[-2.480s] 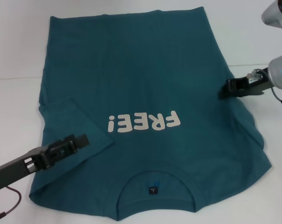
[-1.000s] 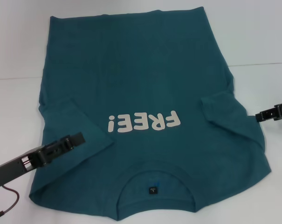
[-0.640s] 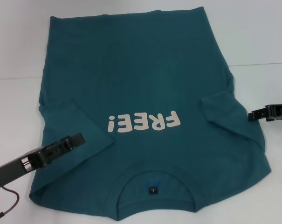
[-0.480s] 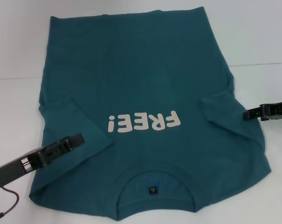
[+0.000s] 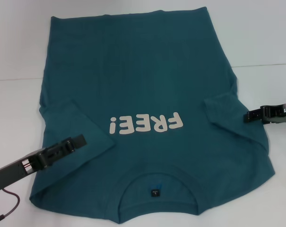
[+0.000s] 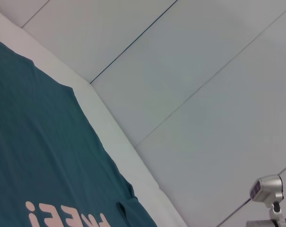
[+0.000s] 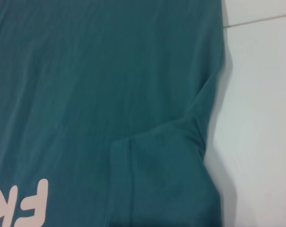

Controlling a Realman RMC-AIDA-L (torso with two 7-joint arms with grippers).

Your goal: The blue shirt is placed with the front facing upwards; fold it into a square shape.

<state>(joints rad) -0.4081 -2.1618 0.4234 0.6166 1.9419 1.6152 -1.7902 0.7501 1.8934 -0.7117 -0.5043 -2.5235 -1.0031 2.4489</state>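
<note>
While blue shirt (image 5: 147,85) lies flat, left claw (image 5: 74,142) hovers; right claw (image 5: 251,115) alongside.

The blue shirt (image 5: 147,80) carries the one readable word, "FREE!" (image 5: 146,124), in cream block letters across its chest; in the head view it stands upside down, with the exclamation mark toward the robot's left. The left wrist view catches the tops of the same letters (image 6: 62,218) and the right wrist view only "FR" (image 7: 21,204) at its edge. A small dark neck label (image 5: 155,192) sits inside the collar, its print too small to read
</note>
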